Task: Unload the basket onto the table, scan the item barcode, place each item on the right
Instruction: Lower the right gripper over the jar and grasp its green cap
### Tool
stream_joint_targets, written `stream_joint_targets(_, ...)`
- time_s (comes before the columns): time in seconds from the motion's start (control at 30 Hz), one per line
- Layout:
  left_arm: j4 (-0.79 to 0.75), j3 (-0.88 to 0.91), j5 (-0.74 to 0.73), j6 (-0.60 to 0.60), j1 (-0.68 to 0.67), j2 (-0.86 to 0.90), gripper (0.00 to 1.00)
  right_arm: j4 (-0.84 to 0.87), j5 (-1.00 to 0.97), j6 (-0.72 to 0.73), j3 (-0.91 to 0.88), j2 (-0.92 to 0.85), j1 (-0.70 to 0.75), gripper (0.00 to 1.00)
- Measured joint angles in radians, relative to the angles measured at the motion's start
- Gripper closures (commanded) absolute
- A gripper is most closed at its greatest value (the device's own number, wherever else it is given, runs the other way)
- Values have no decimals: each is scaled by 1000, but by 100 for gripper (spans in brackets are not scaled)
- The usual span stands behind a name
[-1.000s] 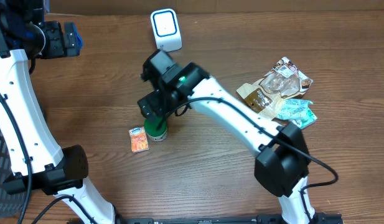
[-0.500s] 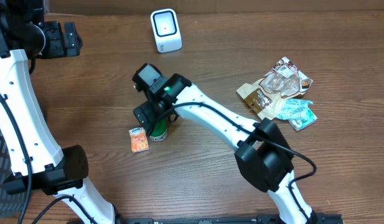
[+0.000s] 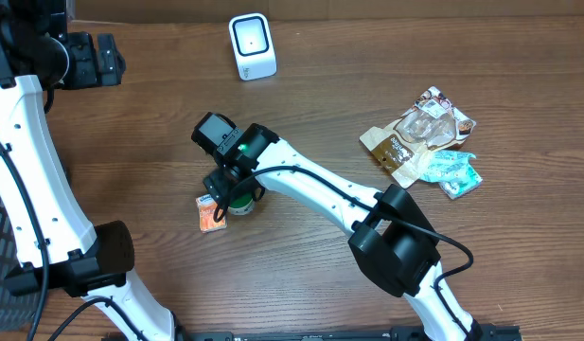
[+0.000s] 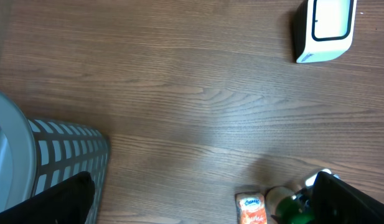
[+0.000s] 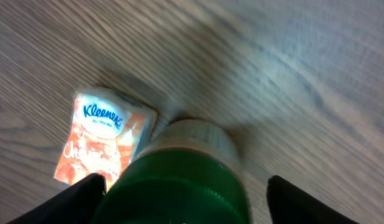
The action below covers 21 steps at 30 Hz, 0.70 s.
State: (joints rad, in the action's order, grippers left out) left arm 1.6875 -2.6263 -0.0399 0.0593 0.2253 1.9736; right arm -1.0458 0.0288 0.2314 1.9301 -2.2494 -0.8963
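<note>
Black left gripper (image 3: 107,59) hangs wide open at the far left, an orange tissue pack (image 3: 210,212) lies just left of the green bottle (image 3: 239,200), and the right gripper (image 3: 232,186) straddles that bottle, jaws open, not yet clamped, with the white scanner (image 3: 252,45) far behind.

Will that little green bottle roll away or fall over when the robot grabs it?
Probably stiff: the green bottle looks like hard, round plastic, so it shouldn't squash. It seems to stand on its white end, so a sideways nudge from the right gripper might tip it, and then it could roll. Its smooth sides may be a bit slippery.
</note>
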Motion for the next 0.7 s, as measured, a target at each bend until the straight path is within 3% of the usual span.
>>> stream_joint_targets(0.27,0,0,0,0,0,0,1,-34,-2,4,2,-2,0,39)
stream_joint_targets(0.43,0,0,0,0,0,0,0,-78,-23,9,7,-2,6,38)
stream_joint_targets(0.7,0,0,0,0,0,0,0,-245,-114,132,44,-3,105,37)
